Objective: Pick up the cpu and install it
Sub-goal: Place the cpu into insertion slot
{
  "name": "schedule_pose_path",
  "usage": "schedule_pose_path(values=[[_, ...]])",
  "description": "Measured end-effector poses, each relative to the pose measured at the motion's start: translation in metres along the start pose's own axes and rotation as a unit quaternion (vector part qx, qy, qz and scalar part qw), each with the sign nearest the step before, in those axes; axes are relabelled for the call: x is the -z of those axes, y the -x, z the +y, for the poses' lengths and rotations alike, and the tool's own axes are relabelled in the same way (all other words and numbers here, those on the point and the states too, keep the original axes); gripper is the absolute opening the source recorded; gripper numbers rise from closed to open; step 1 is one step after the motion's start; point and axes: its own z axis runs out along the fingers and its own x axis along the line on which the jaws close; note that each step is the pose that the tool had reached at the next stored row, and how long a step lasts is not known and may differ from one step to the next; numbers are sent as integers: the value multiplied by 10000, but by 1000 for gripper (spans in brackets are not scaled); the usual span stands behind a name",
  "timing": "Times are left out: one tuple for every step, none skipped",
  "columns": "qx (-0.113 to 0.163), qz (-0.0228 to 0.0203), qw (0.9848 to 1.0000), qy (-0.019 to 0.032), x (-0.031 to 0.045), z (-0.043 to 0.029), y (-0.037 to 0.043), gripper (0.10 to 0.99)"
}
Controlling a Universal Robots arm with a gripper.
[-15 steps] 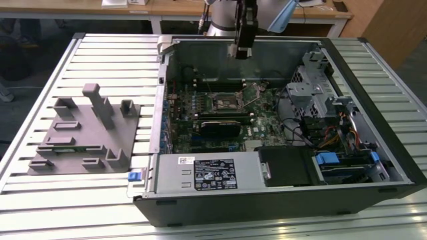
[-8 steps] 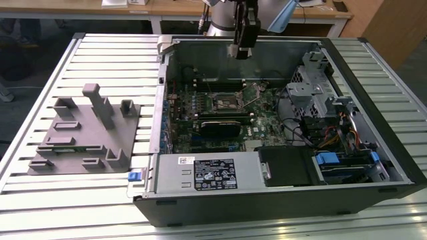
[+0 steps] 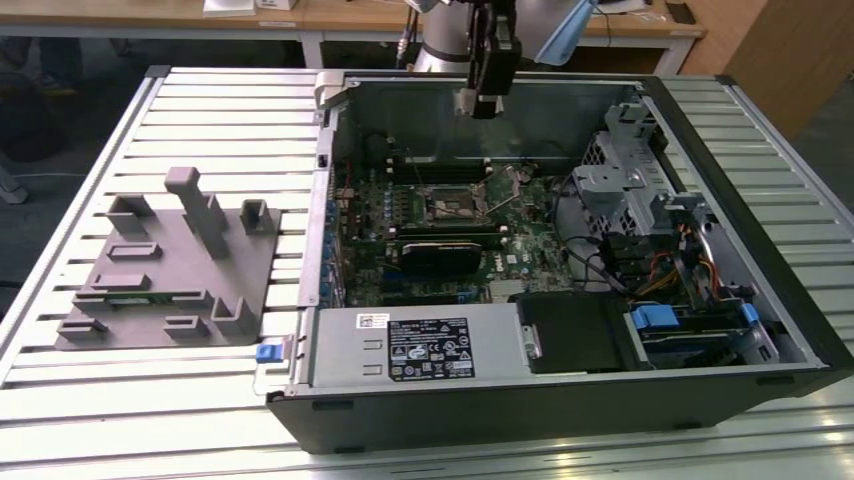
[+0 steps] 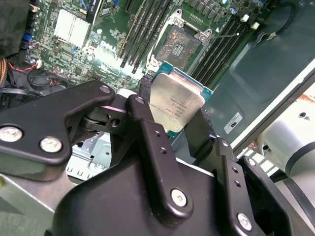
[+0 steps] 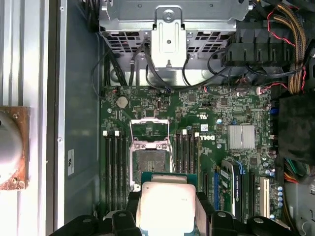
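Black two-fingered gripper (image 3: 478, 103): hangs over the far end of the open black computer case (image 3: 561, 400), its claw clamped on opposite edges of the chip.
Small flat square cpu with pale silver metal top (image 4: 176, 101): held in the claw, in the air above the green motherboard (image 5: 221, 105), as both wrist views show.
Dark square socket with metal rim (image 5: 147, 158): on the motherboard, retaining frame swung open, contacts exposed.
Grey plastic fixture with upright blocks (image 3: 167, 270): on the slatted metal table (image 3: 160, 400), at the exterior view's left of the case.
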Motion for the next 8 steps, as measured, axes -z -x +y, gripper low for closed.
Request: schedule_pose_path(values=[[9,0,10000,0,0,0,0,529],[17,0,10000,0,0,0,0,529],[24,1,10000,0,0,0,0,529],[29,1,10000,0,0,0,0,529],[33,1,10000,0,0,0,0,529],[34,1,10000,-1,0,0,0,529],[35,1,10000,0,0,0,0,529],[36,1,10000,-1,0,0,0,529]])
